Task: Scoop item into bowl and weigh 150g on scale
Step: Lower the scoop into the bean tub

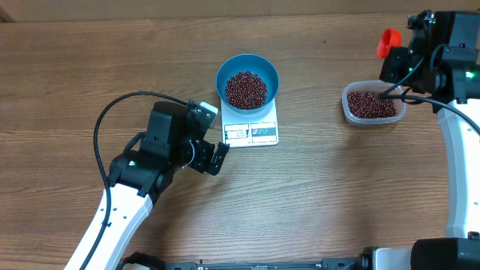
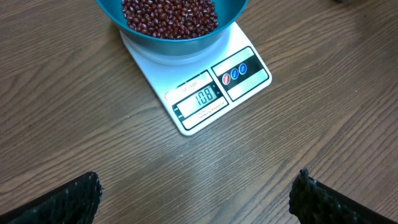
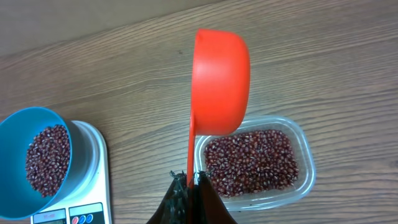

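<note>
- Left arm (image 1: 118,211): white rounded lower link, black boxy housings above.
- Trails a thin black cable (image 1: 97,131) in a wide loop.
- Shows a small green light (image 1: 132,160) on a black joint.
- Left claw (image 2: 199,202): black fingers (image 2: 71,200), rough and pebbled.
- Right arm (image 1: 456,165): same white link and black housings, with a second green light (image 1: 470,73) and a second black cable (image 1: 450,108).
- Right claw (image 3: 189,186): dark, textured, tapering.

l arm (image 1: 161,142) jaws spread, r arm (image 1: 456,150) jaws clamped.

You worked over a matt, wood-grain table (image 1: 337,195). Your scoop (image 3: 221,81) was smooth orange plastic, the tub (image 3: 305,162) clear plastic, the bowl (image 3: 15,137) glossy blue, the scale (image 2: 152,78) smooth white.
</note>
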